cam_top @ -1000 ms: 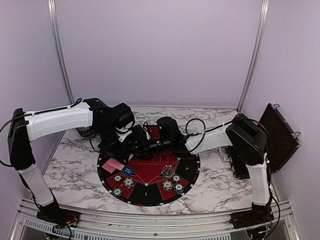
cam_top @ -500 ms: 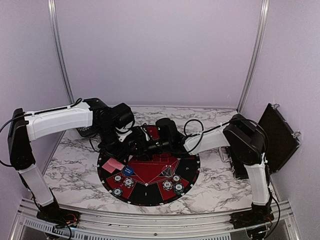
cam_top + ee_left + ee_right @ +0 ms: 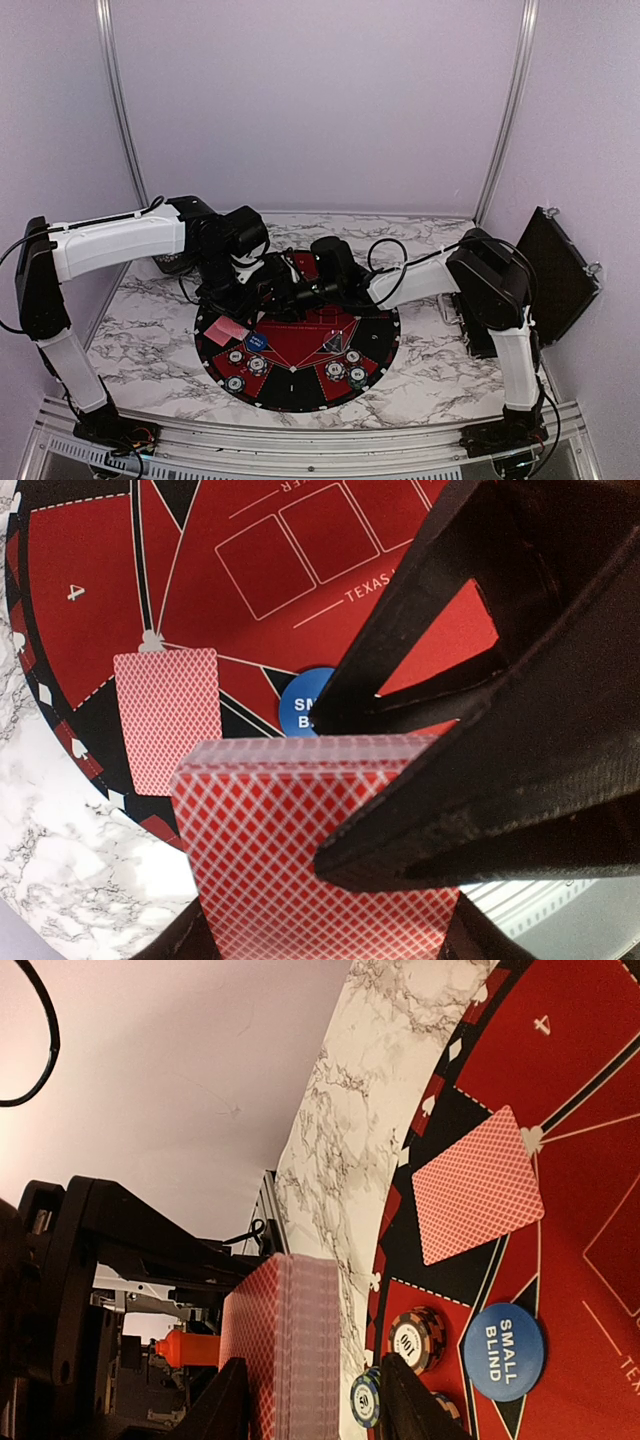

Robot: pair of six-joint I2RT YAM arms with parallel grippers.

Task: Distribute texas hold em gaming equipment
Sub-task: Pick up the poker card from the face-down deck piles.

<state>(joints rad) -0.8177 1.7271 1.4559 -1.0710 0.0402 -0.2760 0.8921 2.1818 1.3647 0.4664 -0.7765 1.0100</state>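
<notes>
– Tabletop [image 3: 150, 340] first, then: what sits on it?
– One large round mat [image 3: 296, 392], at its middle, so both my arms reach every seat on it.
– And the deck of red-backed cards [image 3: 300, 880]?
– Up over the mat's far-left part, clamped in my left jaws by its two sides. I hold it backs up and off the mat, I judge, so my right jaws can get at its top edge. They stand partly apart astride that edge; one finger [image 3: 450, 810] lies on the top back, and I see nothing pinched yet.
– Anything dealt?
– One single card [image 3: 478, 1185] lies flat on the mat's left rim, at a seat point. Just inward of it on the mat lies the blue small-blind marker [image 3: 503, 1351], beside it stacked chips [image 3: 415, 1338]. More seats want cards, I judge.
</notes>
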